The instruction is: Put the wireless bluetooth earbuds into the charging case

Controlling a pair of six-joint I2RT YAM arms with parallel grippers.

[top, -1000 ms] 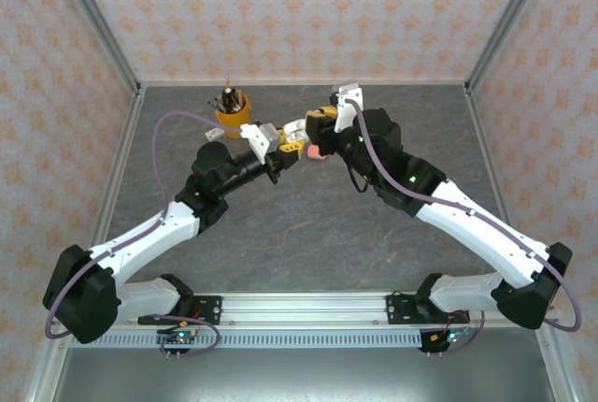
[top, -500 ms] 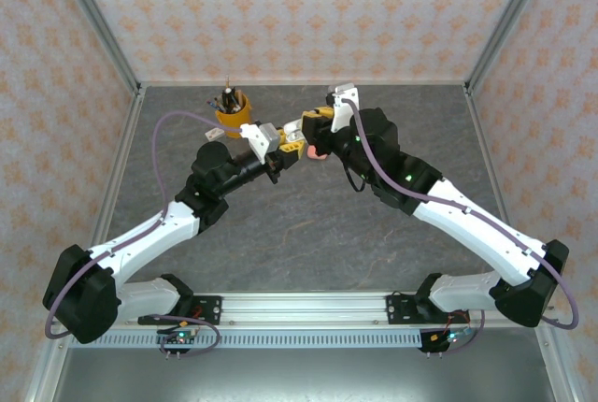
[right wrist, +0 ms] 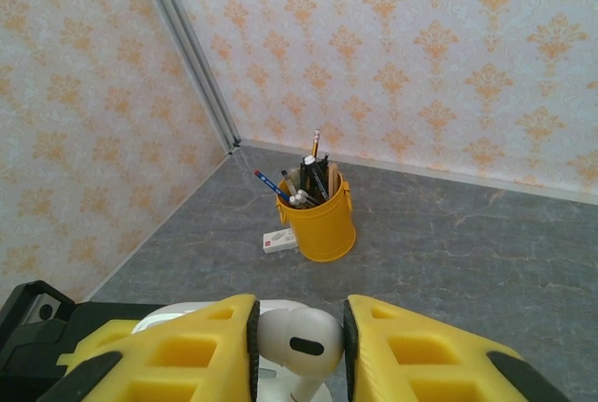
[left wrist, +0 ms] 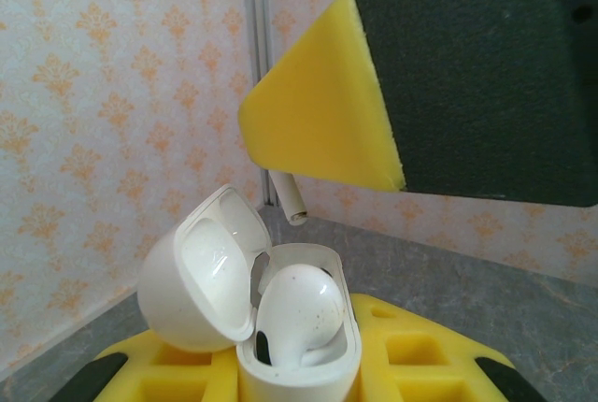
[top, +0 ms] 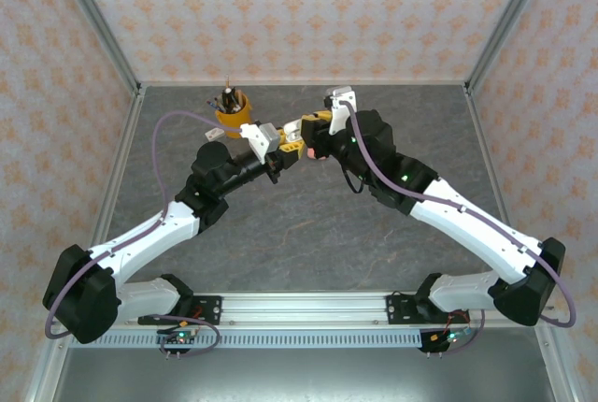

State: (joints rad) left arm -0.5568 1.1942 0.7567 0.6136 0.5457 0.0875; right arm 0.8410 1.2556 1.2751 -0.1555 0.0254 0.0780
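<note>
Okay, I see the left hand [top: 290, 147] clamped on the open white charging case [left wrist: 318, 374], lid [left wrist: 201, 271] tipped back and one white earbud [left wrist: 294, 313] seated inside. The right hand [right wrist: 299, 327] pinches a second earbud [right wrist: 291, 344] just above the case. Both meet mid-bench [top: 308, 224], near the yellow pencil cup [right wrist: 318, 220].

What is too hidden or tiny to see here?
- Left wrist view: the open white charging case is cut off by the bottom edge.
- Left wrist view: a white stemmed earbud shows just its stem; a yellow foam finger covers the rest.
- Top view: a salmon-pink object is half hidden by the right arm.
</note>
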